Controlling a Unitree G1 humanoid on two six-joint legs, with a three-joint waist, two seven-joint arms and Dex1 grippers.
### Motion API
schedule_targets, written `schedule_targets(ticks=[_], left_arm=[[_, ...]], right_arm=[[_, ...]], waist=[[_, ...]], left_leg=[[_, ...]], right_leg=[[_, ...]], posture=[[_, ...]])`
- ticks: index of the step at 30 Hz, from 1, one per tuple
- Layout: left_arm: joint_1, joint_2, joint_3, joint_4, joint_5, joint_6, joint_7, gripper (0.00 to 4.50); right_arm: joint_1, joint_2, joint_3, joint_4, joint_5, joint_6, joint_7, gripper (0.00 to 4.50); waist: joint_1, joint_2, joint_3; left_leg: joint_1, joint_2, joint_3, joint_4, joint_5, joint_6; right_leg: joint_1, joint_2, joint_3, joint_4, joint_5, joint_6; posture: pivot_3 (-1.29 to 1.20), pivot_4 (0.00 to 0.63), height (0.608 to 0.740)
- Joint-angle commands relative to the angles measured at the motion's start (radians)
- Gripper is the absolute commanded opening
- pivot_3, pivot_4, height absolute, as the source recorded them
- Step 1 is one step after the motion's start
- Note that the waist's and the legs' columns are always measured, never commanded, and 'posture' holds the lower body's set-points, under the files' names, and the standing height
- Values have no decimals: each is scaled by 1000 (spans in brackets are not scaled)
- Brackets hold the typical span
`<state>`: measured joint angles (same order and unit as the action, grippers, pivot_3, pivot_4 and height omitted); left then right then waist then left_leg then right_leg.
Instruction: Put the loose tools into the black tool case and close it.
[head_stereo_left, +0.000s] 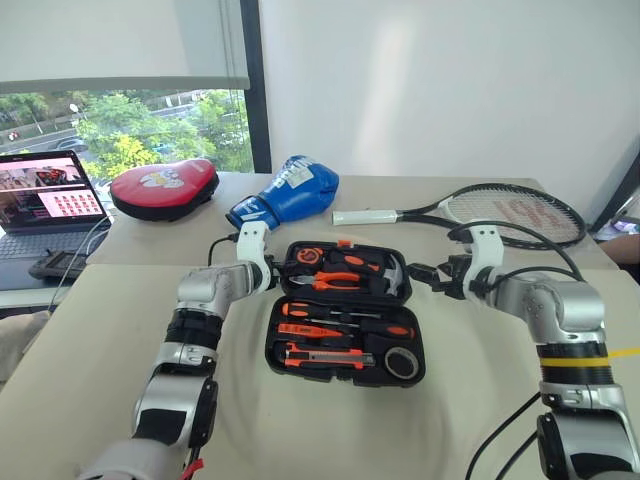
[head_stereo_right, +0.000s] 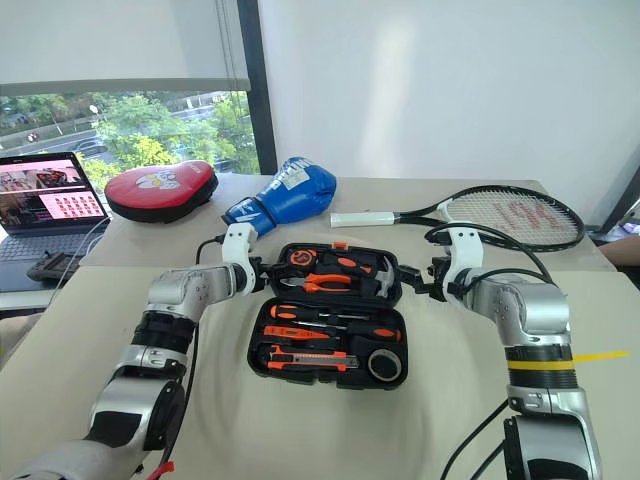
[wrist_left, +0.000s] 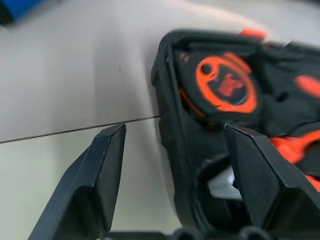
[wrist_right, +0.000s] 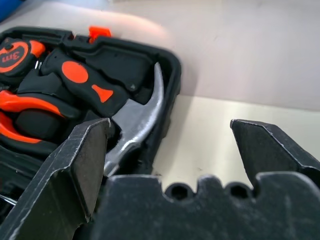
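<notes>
The tabletop (head_stereo_left: 120, 390) is seen to carry the black tool case (head_stereo_left: 345, 312), laid open flat at its middle, between the two arms. All the loose tools appear already seated in the near half: two screwdrivers (head_stereo_left: 345, 328), the utility knife (head_stereo_left: 322, 356) and the tape roll (head_stereo_left: 401, 362); pliers, hammer and tape measure are held in the far half. The closing step is therefore judged to be in hand. The left tool (wrist_left: 172, 150) is spread, straddling the far half's left rim; the right tool (wrist_right: 170, 145) is spread at the right rim, nothing being grasped. The far half must next be caught at both edges and folded over evenly, then latched. Behind are found a racket (head_stereo_left: 500, 212), a boxing glove (head_stereo_left: 290, 190), a punch pad (head_stereo_left: 163, 187) and a laptop (head_stereo_left: 45, 205), none obstructing.
</notes>
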<state>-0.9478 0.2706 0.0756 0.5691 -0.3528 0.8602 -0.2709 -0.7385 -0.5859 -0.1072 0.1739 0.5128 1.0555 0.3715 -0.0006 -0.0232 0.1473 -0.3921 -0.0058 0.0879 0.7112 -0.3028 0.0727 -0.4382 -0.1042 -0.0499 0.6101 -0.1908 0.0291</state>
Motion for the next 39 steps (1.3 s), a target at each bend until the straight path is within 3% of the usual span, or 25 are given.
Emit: schedule_targets(ticks=[1, 4, 8, 13, 24, 29, 33, 35, 39], left_arm=[[-36, -2, -6, 47, 29, -2, -18, 2565], [-15, 0, -17, 16, 21, 32, -58, 1531], [19, -4, 15, -36, -14, 32, -105, 73], [51, -20, 75, -112, -70, -5, -167, 0], [348, 97, -86, -421, 112, -718, -470, 0], [492, 225, -144, -384, 258, -1123, -574, 0], [543, 279, -143, -330, 275, -1250, -604, 0], [573, 306, -124, -330, 244, -1252, -630, 0], [645, 363, -68, -384, 132, -1079, -681, 1295]], right_arm=[[-59, 12, 37, 124, -38, -28, 66, 3992], [-76, 28, 72, 193, -67, -51, 115, 3196], [-71, 34, 101, 193, -97, -82, 170, 1760], [-48, 54, 54, 132, -91, -128, 181, 69], [278, 86, 82, -400, -254, -566, 125, 26], [482, 44, 131, -462, -428, -834, 112, 26], [581, 11, 123, -495, -502, -943, 107, 26], [643, -23, 104, -519, -525, -990, 125, 773], [749, -103, 53, -576, -552, -1001, 167, 1978]], waist=[[-1, 0, 0], [-4, 0, 0], [-11, 0, 0], [-13, 0, 0], [-13, 2, 1], [-12, 3, 1], [-9, 3, 1], [-6, 3, 1], [-4, 4, 1]], left_leg=[[0, 0, 0, 0, 0, 0], [0, 0, 1, 0, 0, 0], [2, 0, 1, 1, 1, -2], [2, 1, 1, 0, 1, -3], [1, 0, 3, -1, 2, -7], [2, 1, 3, -2, 1, -7], [6, 1, 4, -2, 1, -7], [9, 2, 5, 0, 1, -6], [12, 4, 5, 1, 0, -5]], right_leg=[[0, 0, 0, 0, 0, 0], [1, -1, -1, 0, 0, 1], [2, -1, 0, 1, 0, 1], [1, -1, -1, 1, 0, 1], [-3, -1, -1, 1, 0, 0], [-2, 0, -1, 1, 0, 0], [1, -1, 0, -1, 0, 0], [3, -1, 0, 0, 0, -1], [6, -2, 0, 1, 1, -3]], posture=[[0, 150, 740], [0, 150, 740], [0, 150, 740], [0, 150, 740], [0, 150, 740], [0, 150, 740], [0, 150, 740], [0, 150, 740], [0, 150, 740]])
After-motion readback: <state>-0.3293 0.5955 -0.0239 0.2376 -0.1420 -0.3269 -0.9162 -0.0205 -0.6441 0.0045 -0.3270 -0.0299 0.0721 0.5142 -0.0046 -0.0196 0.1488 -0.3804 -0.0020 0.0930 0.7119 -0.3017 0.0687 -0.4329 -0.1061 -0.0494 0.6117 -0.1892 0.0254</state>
